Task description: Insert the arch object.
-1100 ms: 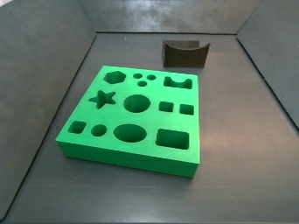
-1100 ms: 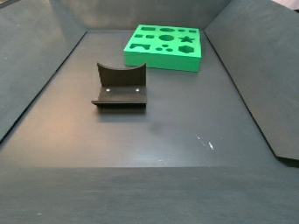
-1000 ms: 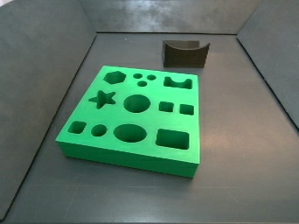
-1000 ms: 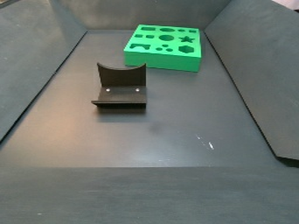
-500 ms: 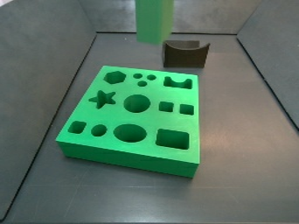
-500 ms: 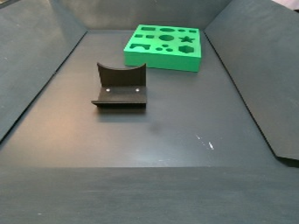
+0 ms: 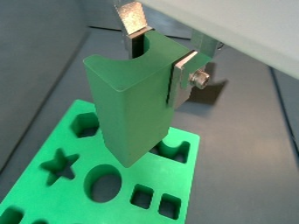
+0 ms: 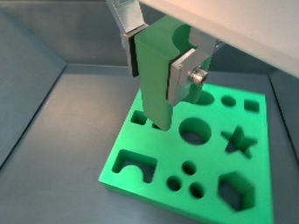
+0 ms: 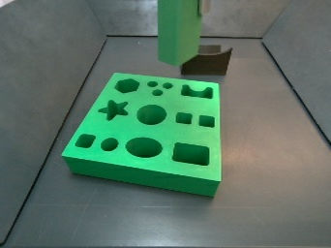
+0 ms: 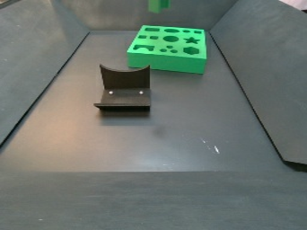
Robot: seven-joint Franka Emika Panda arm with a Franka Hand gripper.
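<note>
My gripper [image 7: 158, 52] is shut on the arch object [image 7: 128, 114], a tall green block with a semicircular notch in its upper end. Both wrist views show the silver fingers [image 8: 184, 74] clamping its sides. In a side view the block [image 9: 177, 29] hangs upright above the far edge of the green board [image 9: 142, 179], near the board's arch-shaped hole [image 9: 198, 90]. Only its lower tip [image 10: 157, 5] shows in a side view. The block is above the board [image 8: 263, 157] and does not touch it.
The fixture [image 9: 214, 61], dark with a curved notch, stands on the floor just beyond the board and also shows in a side view [image 10: 124, 90]. Dark walls enclose the floor on both sides. The board [image 10: 168, 61] holds several differently shaped holes.
The green block was absent a second ago. It entered from above, then moved down and to the right, and now hangs in front of the fixture.
</note>
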